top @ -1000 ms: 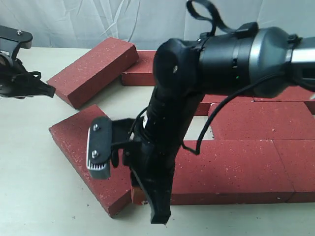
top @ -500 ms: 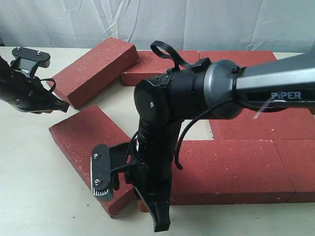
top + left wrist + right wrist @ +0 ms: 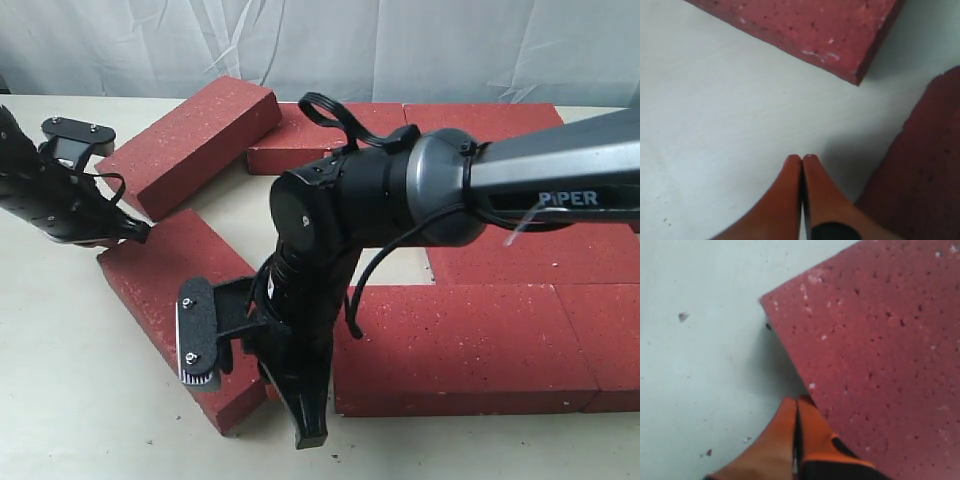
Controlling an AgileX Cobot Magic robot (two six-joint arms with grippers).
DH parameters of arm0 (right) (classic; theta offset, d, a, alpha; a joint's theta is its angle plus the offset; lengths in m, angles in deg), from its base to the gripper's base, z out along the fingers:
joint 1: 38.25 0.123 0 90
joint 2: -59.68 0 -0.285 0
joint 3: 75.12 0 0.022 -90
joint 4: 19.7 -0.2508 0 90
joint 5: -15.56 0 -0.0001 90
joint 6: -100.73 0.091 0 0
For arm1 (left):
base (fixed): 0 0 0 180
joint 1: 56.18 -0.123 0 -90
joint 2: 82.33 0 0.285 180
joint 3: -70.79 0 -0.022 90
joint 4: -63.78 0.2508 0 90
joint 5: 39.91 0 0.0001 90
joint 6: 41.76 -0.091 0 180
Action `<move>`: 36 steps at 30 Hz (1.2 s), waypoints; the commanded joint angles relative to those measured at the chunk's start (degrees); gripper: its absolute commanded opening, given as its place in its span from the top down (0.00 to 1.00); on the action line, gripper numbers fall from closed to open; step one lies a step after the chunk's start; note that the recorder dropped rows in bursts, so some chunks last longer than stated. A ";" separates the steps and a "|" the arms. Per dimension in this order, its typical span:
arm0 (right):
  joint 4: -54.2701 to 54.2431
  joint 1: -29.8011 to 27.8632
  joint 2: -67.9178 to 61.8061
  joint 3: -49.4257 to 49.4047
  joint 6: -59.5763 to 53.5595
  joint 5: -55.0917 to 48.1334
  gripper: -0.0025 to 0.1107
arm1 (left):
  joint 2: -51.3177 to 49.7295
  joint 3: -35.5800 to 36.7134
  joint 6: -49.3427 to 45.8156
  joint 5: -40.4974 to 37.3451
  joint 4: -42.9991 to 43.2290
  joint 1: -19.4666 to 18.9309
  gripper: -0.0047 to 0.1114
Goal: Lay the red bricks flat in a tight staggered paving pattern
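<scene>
We see a pale table carrying the red bricks, all lying flat. Most of them form a packed field on the right of the exterior view, with a front row, a row behind it and a back row near the grey curtain. A patch of bare tabletop is left open toward the middle. Two bricks lie loose on the left. An angled brick sits at the back, and a slanted brick lies in front, its near end close to the left end of the front row. The bulky black-and-grey right arm reaches across the middle and bends down, hiding part of the field. The slimmer left arm comes in from the left edge. The right gripper points down at the table with its orange fingers pressed together on nothing. Its tips are right against one brick's edge, not far from that brick's corner, though we cannot tell whether they touch. The left gripper is likewise closed and empty, with its tips over bare table between the angled brick's corner and the slanted brick. A few crumbs dot the table.
</scene>
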 commanded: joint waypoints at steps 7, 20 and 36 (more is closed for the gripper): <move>11.72 0.11 0.10 -0.02 3.55 2.99 0.98 | 2.93 -1.74 -3.38 -8.65 -0.36 1.16 0.96; 60.68 -0.12 0.10 -0.02 56.71 11.29 0.98 | 5.43 -1.74 -3.40 -16.49 -0.14 1.16 0.96; 61.09 -3.99 0.10 -0.02 57.64 6.56 0.98 | 5.43 -1.74 -2.23 -16.26 5.31 1.06 0.96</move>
